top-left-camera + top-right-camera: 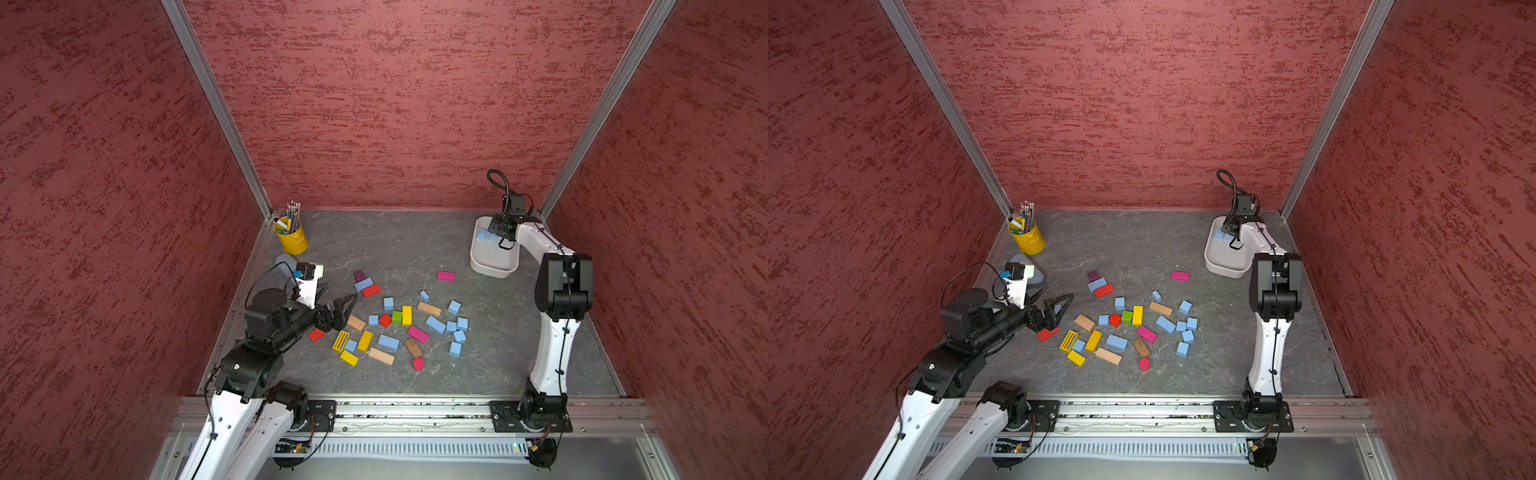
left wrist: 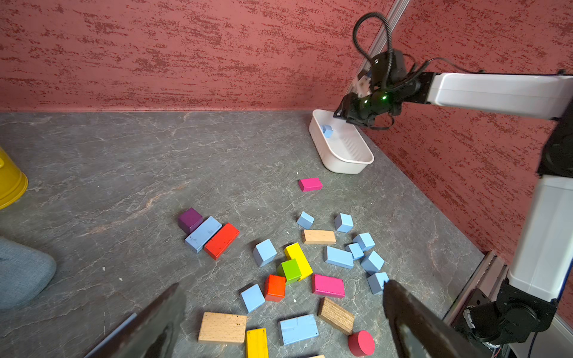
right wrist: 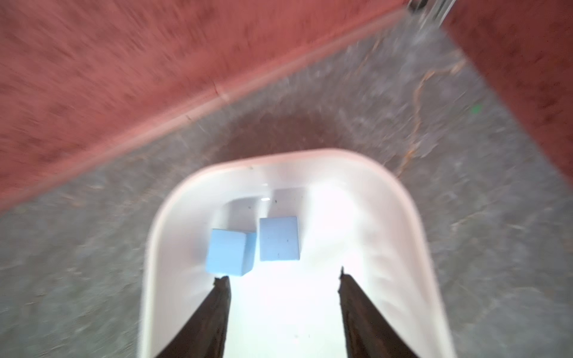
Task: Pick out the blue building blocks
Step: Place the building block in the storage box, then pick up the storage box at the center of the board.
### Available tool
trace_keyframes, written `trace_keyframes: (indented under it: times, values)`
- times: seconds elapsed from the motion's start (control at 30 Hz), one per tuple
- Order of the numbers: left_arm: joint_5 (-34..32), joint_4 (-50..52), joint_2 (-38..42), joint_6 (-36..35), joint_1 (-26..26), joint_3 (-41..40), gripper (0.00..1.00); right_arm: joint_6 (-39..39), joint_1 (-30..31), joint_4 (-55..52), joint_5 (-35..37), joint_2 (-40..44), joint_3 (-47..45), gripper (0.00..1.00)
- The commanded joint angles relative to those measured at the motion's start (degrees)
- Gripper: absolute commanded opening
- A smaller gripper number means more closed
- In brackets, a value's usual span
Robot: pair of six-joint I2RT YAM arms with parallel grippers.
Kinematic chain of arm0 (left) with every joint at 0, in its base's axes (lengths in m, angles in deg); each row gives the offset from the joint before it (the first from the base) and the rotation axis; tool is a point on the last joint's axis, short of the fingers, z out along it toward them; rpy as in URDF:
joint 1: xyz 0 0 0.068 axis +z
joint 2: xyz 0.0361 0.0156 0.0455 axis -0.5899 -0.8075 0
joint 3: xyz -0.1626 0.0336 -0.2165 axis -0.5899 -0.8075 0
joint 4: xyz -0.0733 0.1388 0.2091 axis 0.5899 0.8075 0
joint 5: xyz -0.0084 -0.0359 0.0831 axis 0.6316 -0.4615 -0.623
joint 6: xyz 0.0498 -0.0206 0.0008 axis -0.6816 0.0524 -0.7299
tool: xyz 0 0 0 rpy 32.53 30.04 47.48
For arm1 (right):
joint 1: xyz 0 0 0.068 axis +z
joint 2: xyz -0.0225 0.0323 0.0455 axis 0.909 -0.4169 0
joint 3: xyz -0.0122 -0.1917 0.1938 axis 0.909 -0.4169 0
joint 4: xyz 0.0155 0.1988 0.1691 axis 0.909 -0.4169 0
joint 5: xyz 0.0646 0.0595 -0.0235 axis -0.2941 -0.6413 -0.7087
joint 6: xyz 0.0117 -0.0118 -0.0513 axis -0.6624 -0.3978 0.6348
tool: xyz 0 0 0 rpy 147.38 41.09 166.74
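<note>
1. In both top views the right jaws hang over the tub (image 1: 490,272) in the far right corner. Many blue blocks (image 1: 435,324) lie mixed with other colours on the counter (image 1: 498,374). The left jaws stand wide beside the pile, so a careless reach can push neighbours.
2. Left wrist view: some blue cubes (image 2: 364,241) touch each other, so one grasp may take two or knock one away.
3. Right wrist view: the right jaws are apart and hold nothing. Two blue blocks (image 3: 279,238) lie in the tub. A low retreat can catch its wall.

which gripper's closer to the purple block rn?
Left. The left gripper hangs open a short way from the purple block; the right gripper is over the white bin in the far corner.
</note>
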Motion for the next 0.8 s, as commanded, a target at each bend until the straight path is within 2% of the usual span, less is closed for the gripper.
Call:
trace_keyframes:
  times: [0.0, 0.17, 0.43, 0.57, 0.77]
  values:
    - [0.84, -1.58, 0.55, 0.49, 0.46, -0.55, 1.00, 0.86, -0.51, 4.59, 2.85, 6.90, -2.91, 0.62]
    - [1.32, -1.66, 0.52, 0.48, 0.56, -0.55, 1.00, 1.91, -2.41, 4.97, 3.10, 11.51, -8.37, 0.68]
    - [1.55, -1.73, 0.77, 0.57, 0.63, -0.55, 1.00, 3.24, -7.60, 3.10, -1.61, 10.70, -12.93, 0.74]
    - [1.64, -1.89, 0.86, 0.56, 0.64, -0.61, 1.00, 4.25, -8.96, 3.28, -4.61, 9.20, -14.69, 0.74]
    - [2.07, -2.03, 0.77, 0.62, 0.81, -0.58, 1.00, 5.12, -9.01, 3.03, -8.97, 6.30, -15.82, 0.68]
